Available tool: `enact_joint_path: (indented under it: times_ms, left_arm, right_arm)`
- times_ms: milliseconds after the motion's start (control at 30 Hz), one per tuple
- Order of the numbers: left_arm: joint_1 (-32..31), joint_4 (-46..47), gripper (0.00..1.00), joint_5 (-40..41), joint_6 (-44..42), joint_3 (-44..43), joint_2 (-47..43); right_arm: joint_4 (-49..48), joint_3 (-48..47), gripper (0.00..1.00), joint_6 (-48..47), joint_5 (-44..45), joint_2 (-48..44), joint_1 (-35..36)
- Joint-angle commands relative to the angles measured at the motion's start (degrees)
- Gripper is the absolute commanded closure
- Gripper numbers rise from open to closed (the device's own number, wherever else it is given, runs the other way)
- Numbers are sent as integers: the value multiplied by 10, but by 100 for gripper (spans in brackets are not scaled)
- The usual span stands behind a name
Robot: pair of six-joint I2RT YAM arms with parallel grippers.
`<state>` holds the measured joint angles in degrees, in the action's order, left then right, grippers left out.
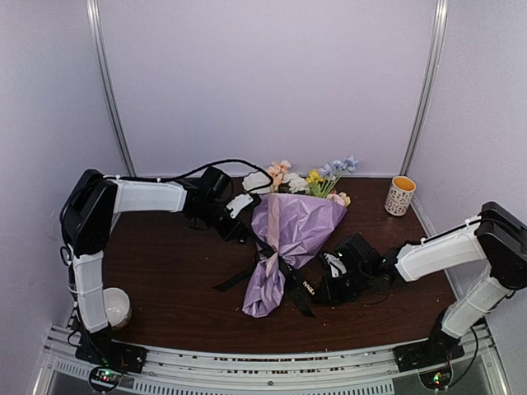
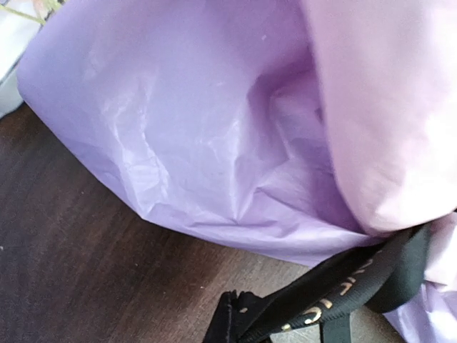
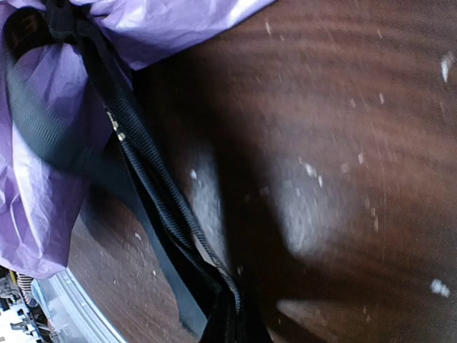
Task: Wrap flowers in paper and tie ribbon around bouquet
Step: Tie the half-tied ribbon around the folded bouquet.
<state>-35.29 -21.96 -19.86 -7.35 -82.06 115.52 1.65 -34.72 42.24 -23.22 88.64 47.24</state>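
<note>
The bouquet [image 1: 290,233] lies in the middle of the table as a cone of lilac paper [image 2: 193,128] with a pale pink fold. The flowers [image 1: 306,178] stick out of its wide far end. A black ribbon [image 1: 272,261] is wound round the narrow neck, and its tails trail to both sides. My left gripper [image 1: 241,222] is at the cone's left side, shut on one ribbon strand [image 2: 335,286] that runs into its jaws [image 2: 239,318]. My right gripper [image 1: 319,290] is low on the table to the right of the neck, shut on another strand of the ribbon [image 3: 153,189].
A patterned cup with an orange rim [image 1: 400,195] stands at the back right corner. A white bowl [image 1: 116,306] sits by the left arm's base. Dark wooden table [image 1: 173,271], with walls close on three sides.
</note>
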Motion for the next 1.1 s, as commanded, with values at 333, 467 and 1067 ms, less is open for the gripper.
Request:
enact_joint_path:
  times_ms: [333, 467, 1067]
  left_arm:
    - [30, -6, 100, 52, 14, -24, 58]
    - [38, -8, 100, 60, 13, -21, 61]
    - [52, -35, 100, 75, -2, -21, 65]
  right_arm:
    - [69, 139, 100, 97, 12, -65, 59]
    - [62, 164, 100, 108, 9, -75, 66]
    - [31, 209, 100, 133, -2, -84, 69]
